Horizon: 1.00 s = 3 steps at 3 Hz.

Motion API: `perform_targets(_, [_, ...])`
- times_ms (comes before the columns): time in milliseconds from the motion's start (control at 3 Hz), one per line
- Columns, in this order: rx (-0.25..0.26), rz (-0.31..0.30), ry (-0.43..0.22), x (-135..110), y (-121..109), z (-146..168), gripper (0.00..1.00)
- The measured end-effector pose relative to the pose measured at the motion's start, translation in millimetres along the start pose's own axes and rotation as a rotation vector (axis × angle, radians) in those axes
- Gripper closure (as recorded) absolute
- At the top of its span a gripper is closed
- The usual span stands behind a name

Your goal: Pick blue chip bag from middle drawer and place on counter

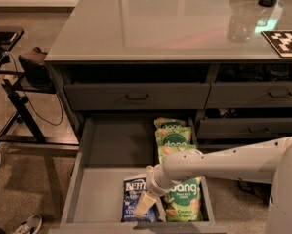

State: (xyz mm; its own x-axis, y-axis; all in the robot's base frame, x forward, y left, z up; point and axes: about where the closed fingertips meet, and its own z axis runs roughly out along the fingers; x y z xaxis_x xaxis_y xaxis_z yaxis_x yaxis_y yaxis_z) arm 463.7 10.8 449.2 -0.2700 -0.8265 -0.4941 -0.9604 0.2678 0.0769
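The middle drawer (pixel 106 179) stands pulled open below the counter (pixel 160 23). The blue chip bag (pixel 132 195) lies flat at the drawer's front, just left of centre. Several green "dang" bags (pixel 175 138) lie in a row along the drawer's right side, the nearest one (pixel 184 206) beside the blue bag. My arm reaches in from the right, low over the drawer. My gripper (pixel 146 204) hangs over the right edge of the blue bag and hides part of it.
A shut drawer with a bar handle (pixel 135 97) sits above the open one, with more drawers (pixel 262 95) to the right. A clear bottle (pixel 240 23) and a checkered tag (pixel 284 40) are on the counter. A black stand (pixel 18 82) and a shoe (pixel 28 223) are at the left.
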Motion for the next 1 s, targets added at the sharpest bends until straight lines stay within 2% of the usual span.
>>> perform_targets(333, [0.000, 0.000, 0.000, 0.1, -0.1, 0.1, 0.00])
perform_targets(667, [0.000, 0.016, -0.010, 12.7, -14.7, 14.5, 0.00])
perform_targets(1000, [0.004, 0.040, -0.024, 28.9, -39.8, 43.4, 0.00])
